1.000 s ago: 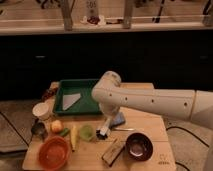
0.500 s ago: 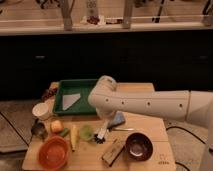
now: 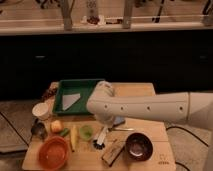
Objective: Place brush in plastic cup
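Starting at the robot's gripper (image 3: 105, 125): tucked under the bulky white arm (image 3: 145, 107), low over the middle of the pale wooden table (image 3: 155, 135). Nearly closed, most likely grasping the brush.

Just below it, slanting down and left: the slim white-handled brush with a dark round bristle head (image 3: 101, 137), head lowest, toward the table's front. Most likely hanging from the gripper, not lying on the wood. Just left of the handle, seemingly apart from it: the small light-green translucent plastic cup (image 3: 86, 131), upright, with nothing seen inside.

Judging from that: not yet done, with the brush beside the cup and not in it. Left to do, by the look of it: bring the brush over the rim, lower it in, let go.

Counting outward:
- One brush and one light-green cup.
- Left of the cup, one yellow banana (image 3: 74, 138), one small green item (image 3: 65, 132) too small to name, and one round yellow-red fruit (image 3: 57, 126).
- One wide orange bowl (image 3: 52, 153) front left; one dark round bowl (image 3: 138, 146) front right.
- One brown rectangular packet (image 3: 112, 152) between brush head and dark bowl.
- One white cup (image 3: 40, 110) and one dark metal cup (image 3: 39, 130) at the left edge.
- One silver fork (image 3: 126, 130) and one flat blue item (image 3: 119, 121) right of the gripper.
- At the back, one green rectangular tray (image 3: 75, 87) holding one white sheet (image 3: 70, 101).
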